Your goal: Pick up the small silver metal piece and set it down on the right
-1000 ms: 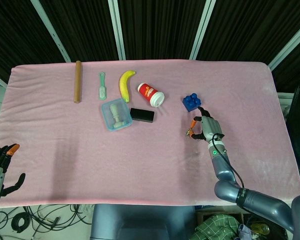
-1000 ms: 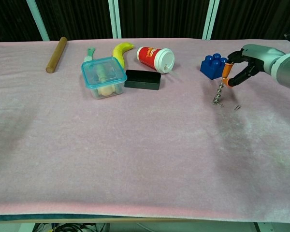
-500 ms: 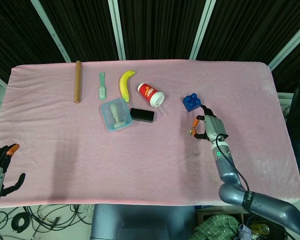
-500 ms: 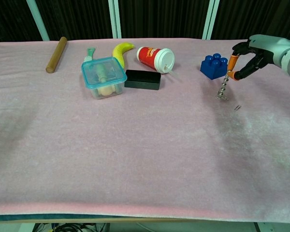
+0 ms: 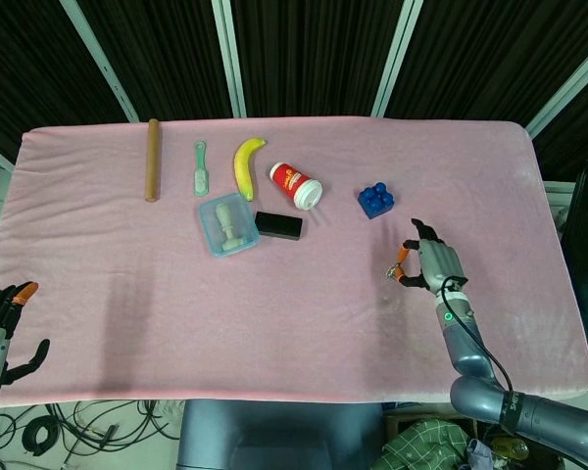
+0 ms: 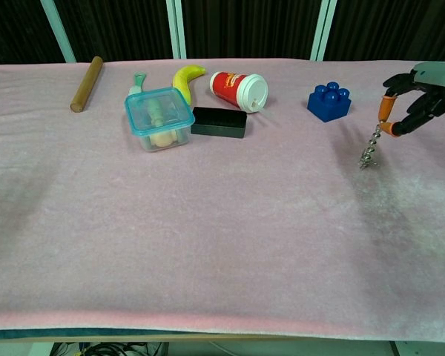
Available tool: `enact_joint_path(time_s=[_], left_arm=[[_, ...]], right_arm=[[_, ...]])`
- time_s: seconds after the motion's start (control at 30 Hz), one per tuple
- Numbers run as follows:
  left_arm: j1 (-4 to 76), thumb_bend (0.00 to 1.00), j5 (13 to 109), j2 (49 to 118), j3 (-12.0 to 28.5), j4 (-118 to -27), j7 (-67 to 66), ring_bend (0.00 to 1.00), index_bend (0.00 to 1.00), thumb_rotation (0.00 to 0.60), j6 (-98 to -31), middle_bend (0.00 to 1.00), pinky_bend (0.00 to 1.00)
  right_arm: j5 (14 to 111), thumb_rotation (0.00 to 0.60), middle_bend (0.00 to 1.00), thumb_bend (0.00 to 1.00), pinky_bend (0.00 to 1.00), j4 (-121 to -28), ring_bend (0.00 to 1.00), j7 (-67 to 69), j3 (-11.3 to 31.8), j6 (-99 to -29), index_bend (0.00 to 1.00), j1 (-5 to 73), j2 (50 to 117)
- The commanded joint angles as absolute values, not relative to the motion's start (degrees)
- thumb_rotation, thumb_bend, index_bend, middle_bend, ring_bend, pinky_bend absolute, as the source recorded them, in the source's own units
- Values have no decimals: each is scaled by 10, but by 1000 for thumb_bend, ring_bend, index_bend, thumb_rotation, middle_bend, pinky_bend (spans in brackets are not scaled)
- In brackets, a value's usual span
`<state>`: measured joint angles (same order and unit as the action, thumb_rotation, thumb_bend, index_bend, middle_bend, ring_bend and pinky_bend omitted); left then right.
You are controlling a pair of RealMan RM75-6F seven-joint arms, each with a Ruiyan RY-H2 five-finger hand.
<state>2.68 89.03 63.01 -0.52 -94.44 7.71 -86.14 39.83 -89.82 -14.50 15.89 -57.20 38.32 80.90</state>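
Observation:
The small silver metal piece (image 6: pixel 371 147) is a short chain-like thing hanging from the orange fingertips (image 6: pixel 386 116) of my right hand (image 6: pixel 421 96), its lower end at or just above the pink cloth. In the head view the piece (image 5: pixel 395 268) shows as a tiny glint beside my right hand (image 5: pixel 435 264), which pinches it right of the table's middle. My left hand (image 5: pixel 2 328) hangs off the table's front left corner, fingers apart and holding nothing.
A blue toy brick (image 6: pixel 328 101) stands behind and left of my right hand. Further left lie a red cup (image 6: pixel 238 90) on its side, a black box (image 6: pixel 219 122), a blue lidded container (image 6: pixel 159 118), a banana (image 6: pixel 185 78), a green tool (image 5: pixel 200 167) and a wooden rod (image 6: pixel 85 73).
My right hand has carried the dangling silver piece to the right and toward the table's front, away from the blue brick. The left hand has not moved.

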Motion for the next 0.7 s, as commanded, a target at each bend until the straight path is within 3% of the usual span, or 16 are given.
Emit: enact_joint_path(time_s=[0.03,0.7], left_arm=[[27,392,890,630,-5,-944,77,0,70,600,-861,64,0],[27,391,889,630,-5,-945,78,0,70,600,-860,64,0]], right_arm=[[396,600,0,443,169,-893,5,-139,159,-568,662,381,810],[385,600,0,443,170,-836,5,-123,166,-547,662,391,838]])
